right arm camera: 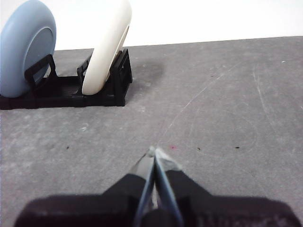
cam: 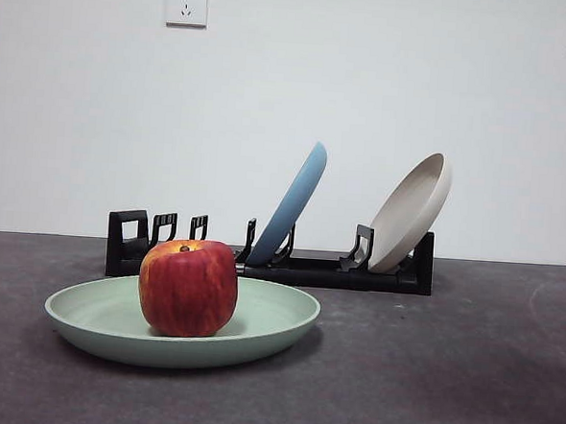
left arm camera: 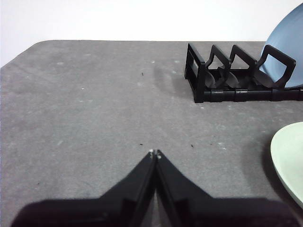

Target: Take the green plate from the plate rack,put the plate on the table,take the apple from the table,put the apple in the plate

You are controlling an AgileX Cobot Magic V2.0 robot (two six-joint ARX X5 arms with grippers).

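The green plate (cam: 267, 322) lies flat on the table (cam: 446, 376) at the front left. The apple (cam: 188, 287) stands upright in the middle of it. A slice of the plate's rim (left arm camera: 289, 161) shows in the left wrist view. The plate rack (cam: 289, 265) stands behind, with empty slots at its left end (left arm camera: 218, 75). My left gripper (left arm camera: 155, 153) is shut and empty over bare table, left of the plate. My right gripper (right arm camera: 153, 151) is shut and empty over bare table, right of the rack's end (right arm camera: 118, 75). Neither arm shows in the front view.
A sky-blue plate (cam: 291, 205) leans in the rack's middle and a beige cream plate (cam: 413, 212) leans at its right end. Both show in the right wrist view, blue (right arm camera: 23, 54) and cream (right arm camera: 106, 42). A white wall stands behind the table.
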